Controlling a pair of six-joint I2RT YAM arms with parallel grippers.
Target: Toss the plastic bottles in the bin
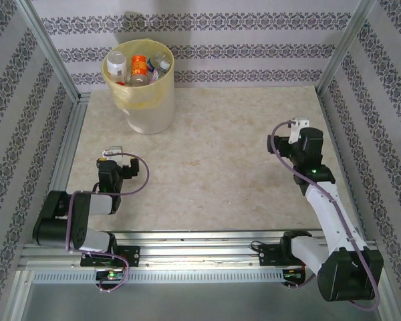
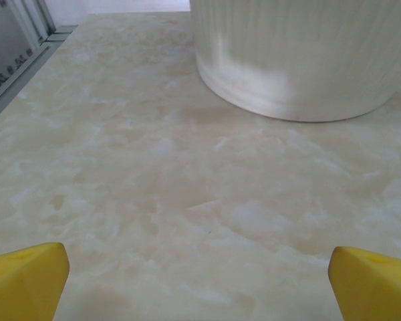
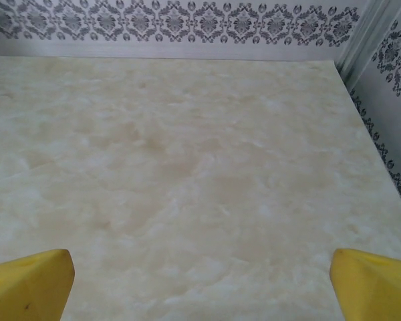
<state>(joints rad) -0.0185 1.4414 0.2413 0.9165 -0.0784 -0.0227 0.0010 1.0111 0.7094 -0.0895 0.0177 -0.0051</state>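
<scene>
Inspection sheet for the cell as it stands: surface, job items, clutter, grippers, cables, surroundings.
Surface: beige marbled tabletop, faint darker blotches.
Job's things: plastic bottles piled inside the bin. The bin stands upright at the table's far left, with a yellow liner folded over its rim.
Clutter: nothing seen.
Grippers: left gripper open, nothing between its yellow fingers, facing the bin's wall. Right gripper open, nothing held, facing the far wall.
Cables: left purple cable loops at the wrist; right purple cable runs along the arm. No snag seen.
Surroundings: patterned wallpaper on three sides, aluminium frame posts, slotted rail at the near edge.
</scene>
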